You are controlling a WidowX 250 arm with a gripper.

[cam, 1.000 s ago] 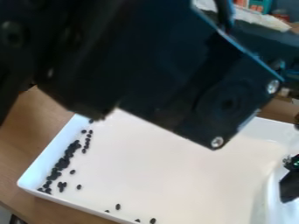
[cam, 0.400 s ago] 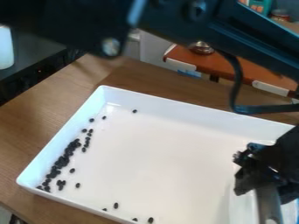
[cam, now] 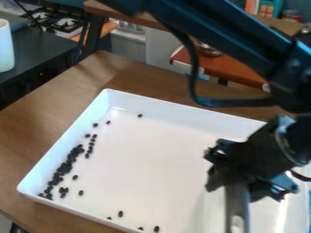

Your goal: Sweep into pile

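Since the earlier frames, your arm has swung off the tray's far side, and the pincer (cam: 237, 184) has come in from the right edge of the view toward the middle, carrying the grey tool (cam: 238, 207) with it. The white tray (cam: 182, 114) sits on the wooden desk (cam: 57, 107) as before, and your dark pellets (cam: 65, 167) lie just as they did, so that move looks like positioning, with no sweeping gained yet.

Your pincer is narrow, closed around the tool, as far as you can judge. You have the tool over the tray's right part, well apart from the pellets. Its long axis runs almost straight up and down the view, from the pincer toward the bottom edge; you can't tell whether its lower end touches the tray floor.

As for the pellets, most make a long band beside the left wall, slanting from the near left corner up and to the right, along that wall. You still have strays: one near the back wall (cam: 139, 115), a few by the near wall (cam: 120, 213). Next you'd likely bring the tool down behind those and push toward the band, gently, lest pellets roll off sideways.
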